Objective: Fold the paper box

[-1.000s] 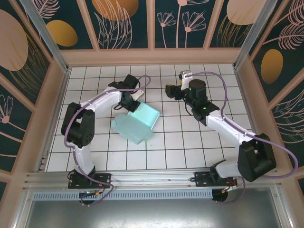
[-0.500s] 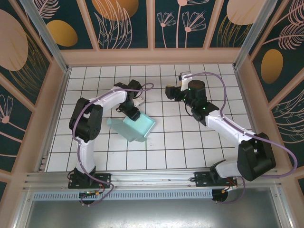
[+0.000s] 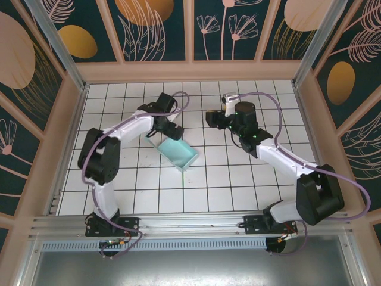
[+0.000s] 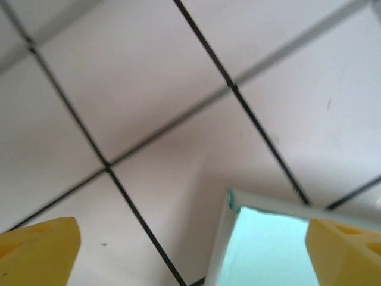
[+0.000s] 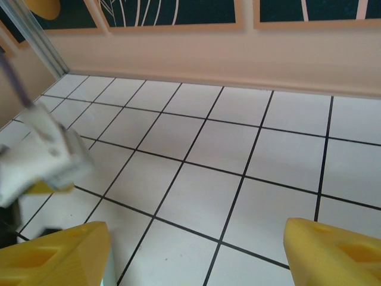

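The paper box [image 3: 177,154] is a small, shallow, pale light-blue tray with raised sides, lying on the white tiles left of centre. My left gripper [image 3: 169,133] hovers at its far left corner. In the left wrist view the yellow fingers [image 4: 39,249] stand wide apart, so the left gripper [image 4: 193,253] is open. A corner of the box [image 4: 265,244] lies low between them, close to the right finger. My right gripper [image 3: 210,117] is about one tile to the right of the box and further back. It [image 5: 196,253] is open over bare tiles, with nothing between its fingers [image 5: 336,250].
The floor is a white tiled grid [image 3: 238,179] enclosed by pale wooden walls [image 3: 190,70]. An aluminium rail [image 3: 190,223] runs along the near edge. In the right wrist view the left arm's wrist [image 5: 41,158] appears blurred at the left.
The box, earlier larger and tilted up at the left gripper, now lies on the tiles with its sides raised. The left gripper has drawn back to its far corner. The right arm has barely moved.
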Controlling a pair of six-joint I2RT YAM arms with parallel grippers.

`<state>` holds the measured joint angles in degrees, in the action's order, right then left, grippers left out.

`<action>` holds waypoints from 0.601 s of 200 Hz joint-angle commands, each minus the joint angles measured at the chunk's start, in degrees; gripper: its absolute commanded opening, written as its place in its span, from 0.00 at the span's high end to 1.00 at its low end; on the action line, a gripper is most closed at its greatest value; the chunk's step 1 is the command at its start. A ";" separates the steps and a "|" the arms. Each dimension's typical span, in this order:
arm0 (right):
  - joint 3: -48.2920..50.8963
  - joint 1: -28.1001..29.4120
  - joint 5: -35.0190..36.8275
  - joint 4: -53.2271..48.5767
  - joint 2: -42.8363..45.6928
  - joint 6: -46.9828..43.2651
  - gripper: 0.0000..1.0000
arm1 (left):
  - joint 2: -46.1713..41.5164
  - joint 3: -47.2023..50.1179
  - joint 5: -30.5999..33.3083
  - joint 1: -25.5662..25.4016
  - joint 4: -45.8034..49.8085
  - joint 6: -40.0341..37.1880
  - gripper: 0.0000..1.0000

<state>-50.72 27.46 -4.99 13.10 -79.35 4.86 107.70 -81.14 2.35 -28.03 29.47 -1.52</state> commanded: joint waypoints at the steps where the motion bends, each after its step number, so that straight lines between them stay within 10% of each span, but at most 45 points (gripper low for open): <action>1: 0.50 0.84 -0.66 -0.02 -1.93 -0.40 0.23 | -8.92 4.16 4.69 1.62 -15.33 6.92 0.01; 120: -11.60 16.29 6.49 -3.53 -26.24 -1.44 0.22 | -34.06 31.03 22.51 11.59 -26.94 24.66 0.01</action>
<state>-58.17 41.76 -1.54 11.33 -100.95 4.38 77.25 -53.30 20.95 -18.74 3.09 18.92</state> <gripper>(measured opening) 0.776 0.988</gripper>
